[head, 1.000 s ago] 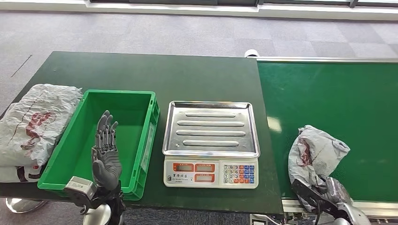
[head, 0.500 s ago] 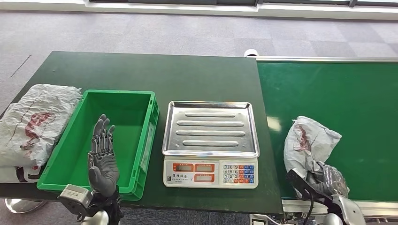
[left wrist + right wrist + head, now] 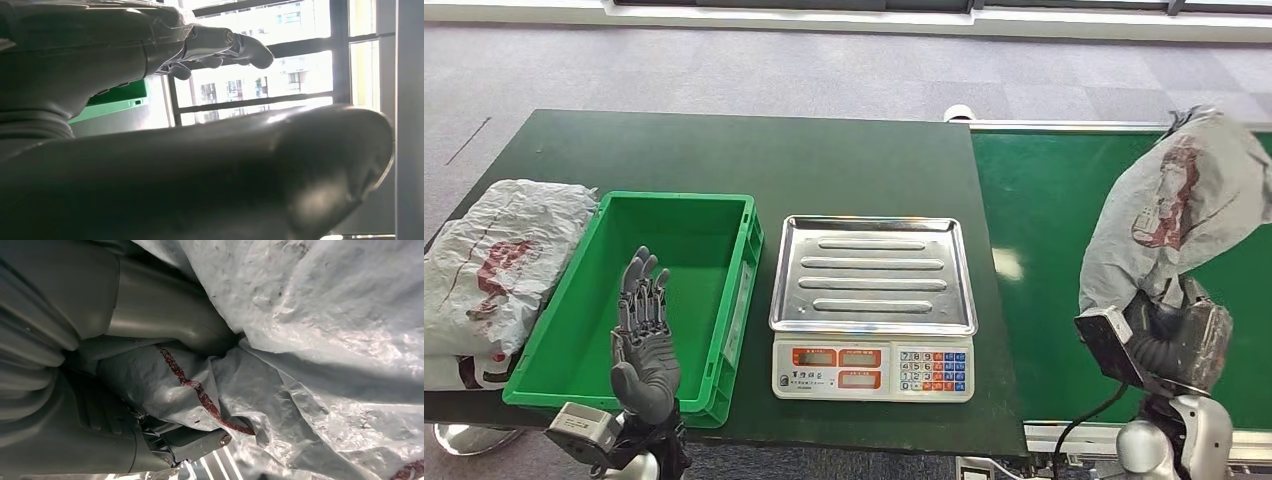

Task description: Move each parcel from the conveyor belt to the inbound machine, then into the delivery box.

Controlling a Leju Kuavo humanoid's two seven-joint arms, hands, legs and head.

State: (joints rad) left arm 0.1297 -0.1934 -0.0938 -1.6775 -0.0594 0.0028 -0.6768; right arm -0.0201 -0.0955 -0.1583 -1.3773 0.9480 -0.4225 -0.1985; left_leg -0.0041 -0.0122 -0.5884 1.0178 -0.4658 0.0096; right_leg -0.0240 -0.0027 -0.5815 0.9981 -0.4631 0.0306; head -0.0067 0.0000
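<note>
Transfer to the inbound machine is the step in hand: right hand (image 3: 1169,340) has its fingers (image 3: 170,325) clamped on a crumpled grey plastic parcel with red print (image 3: 1169,205), held clear above the green conveyor belt (image 3: 1044,250). Next, I judge, it must swing across and set the parcel on the steel-trayed weighing scale (image 3: 873,272). Left hand (image 3: 644,335) hovers, fingers apart, over the green plastic crate (image 3: 686,215). Print on the parcel and scale is too small to read.

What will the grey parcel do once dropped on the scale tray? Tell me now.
The parcel looks floppy: its crinkled plastic folds around the right robot hand. It probably slumps flat rather than rolls. The glossy film may slide on the smooth steel scale tray.
</note>
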